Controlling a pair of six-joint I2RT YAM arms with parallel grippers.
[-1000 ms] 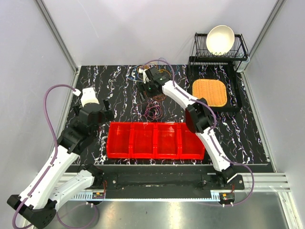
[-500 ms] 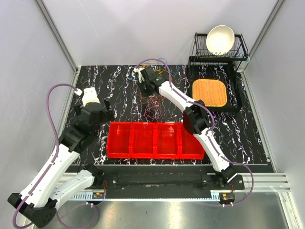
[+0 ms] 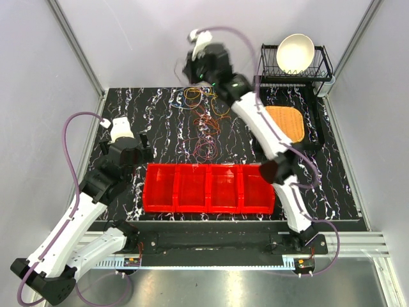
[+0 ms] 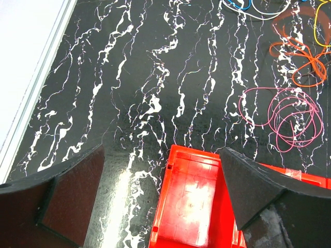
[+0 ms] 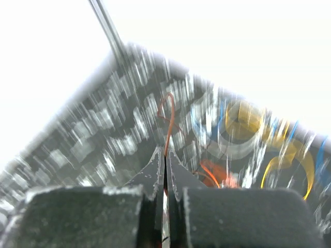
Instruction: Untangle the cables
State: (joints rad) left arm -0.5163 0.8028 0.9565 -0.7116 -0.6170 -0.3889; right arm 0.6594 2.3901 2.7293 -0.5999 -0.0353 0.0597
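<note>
Jaws of the right gripper (image 5: 164, 155) clench one orange cable (image 5: 166, 121), raised probably to draw it from the tangle (image 3: 203, 112); left gripper (image 4: 161, 151) is open.

Table (image 3: 160, 121) is showing black with white marbled veining. Bin (image 3: 208, 188) is presenting solid red. On the table, orange cable (image 4: 302, 57), pink cable (image 4: 287, 116), blue cable (image 4: 239, 8), white cable (image 4: 258, 17) and yellow cable (image 4: 315, 20) are reading distinct. A rust-orange cable (image 5: 168, 121) is showing at the black right gripper (image 5: 165, 155). Bowl (image 3: 295, 52) is appearing cream, rack (image 3: 323, 70) black, mat (image 3: 287, 125) woven orange, hose (image 3: 66, 128) purple.
</note>
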